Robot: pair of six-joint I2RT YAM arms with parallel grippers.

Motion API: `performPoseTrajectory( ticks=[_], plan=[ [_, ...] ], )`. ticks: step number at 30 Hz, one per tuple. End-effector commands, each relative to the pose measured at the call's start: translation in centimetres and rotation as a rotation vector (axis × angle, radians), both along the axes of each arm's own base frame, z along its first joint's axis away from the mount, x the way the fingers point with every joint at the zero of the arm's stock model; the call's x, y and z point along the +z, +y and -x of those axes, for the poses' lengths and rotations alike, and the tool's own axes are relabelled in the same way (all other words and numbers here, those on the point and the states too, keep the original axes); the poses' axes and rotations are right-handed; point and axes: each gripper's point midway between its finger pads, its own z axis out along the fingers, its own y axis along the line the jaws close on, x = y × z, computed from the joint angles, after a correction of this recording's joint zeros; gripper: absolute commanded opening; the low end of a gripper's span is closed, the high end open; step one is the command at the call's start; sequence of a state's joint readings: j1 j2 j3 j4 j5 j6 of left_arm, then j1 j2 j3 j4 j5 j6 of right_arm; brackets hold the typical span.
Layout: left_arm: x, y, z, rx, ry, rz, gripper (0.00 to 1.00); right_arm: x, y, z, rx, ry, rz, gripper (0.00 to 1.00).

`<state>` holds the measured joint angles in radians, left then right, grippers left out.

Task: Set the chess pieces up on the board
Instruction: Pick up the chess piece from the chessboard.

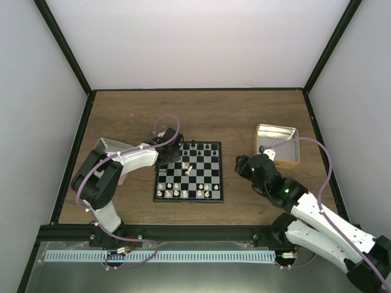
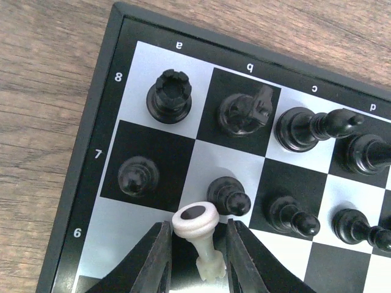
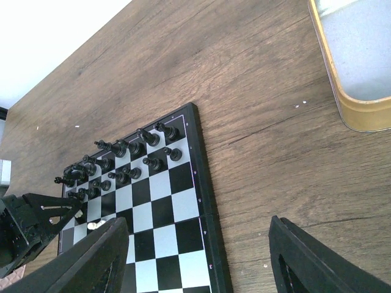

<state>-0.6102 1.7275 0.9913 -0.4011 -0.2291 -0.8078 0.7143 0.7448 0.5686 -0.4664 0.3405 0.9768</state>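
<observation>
1. Two black fingers of the left gripper (image 2: 199,227) are drawn in close on a cream-white piece (image 2: 208,259). It hangs tipped between them, its round base turned up toward the wrist camera.
2. Directly beneath that grip is the board (image 2: 91,140), at its far-left corner, over the squares of the row marked 6.
3. Just beyond the fingertips stand the black pieces: a rook (image 2: 168,94) on the corner square, a knight (image 2: 244,110) beside it, then a bishop (image 2: 311,128), with pawns (image 2: 137,176) in the row nearer the gripper.
4. Seen from above, the white pieces (image 1: 186,192) fill the board's near rows, and one pale figure (image 1: 188,170) sits alone around mid-board.
5. Wide apart and holding nothing, the fingers of the right gripper (image 3: 195,256) hover over bare wood just to the right of the board.
6. Brown wood grain covers the table (image 1: 244,116), where the board lies flat near the middle.
7. Farther right a gold-rimmed tin (image 1: 287,163) rests on the wood, well apart from the board.
8. On the left a silver tray (image 1: 105,144) shows partly behind the left arm.
9. Pale plain walls (image 1: 195,43) close in the far side and both flanks, edged by a thin black frame (image 1: 64,52).
10. Along the near edge runs a black rail (image 1: 195,232) carrying both arm bases.
</observation>
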Motion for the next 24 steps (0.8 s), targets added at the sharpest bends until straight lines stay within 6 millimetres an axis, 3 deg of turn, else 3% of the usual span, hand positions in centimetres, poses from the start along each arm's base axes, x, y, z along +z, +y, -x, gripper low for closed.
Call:
performPoseTrajectory(
  ticks=[1, 10, 16, 24],
  plan=[
    [0.1, -0.1, -0.9, 0.012, -0.021, -0.005, 0.27, 0.3, -0.6, -0.2, -0.021, -0.016, 0.014, 0.65],
    [-0.4, 0.6, 0.1, 0.023, 0.022, -0.028, 0.11, 0.3, -0.6, -0.1, -0.022, -0.017, 0.011, 0.65],
    [0.2, 0.7, 3.1, -0.017, 0.078, 0.033, 0.07, 0.5, -0.3, -0.2, -0.006, -0.019, 0.002, 0.65],
    [3.2, -0.4, 5.6, -0.158, 0.064, 0.145, 0.06, 1.0, 3.4, -0.2, 0.177, -0.035, -0.048, 0.65]
  ],
)
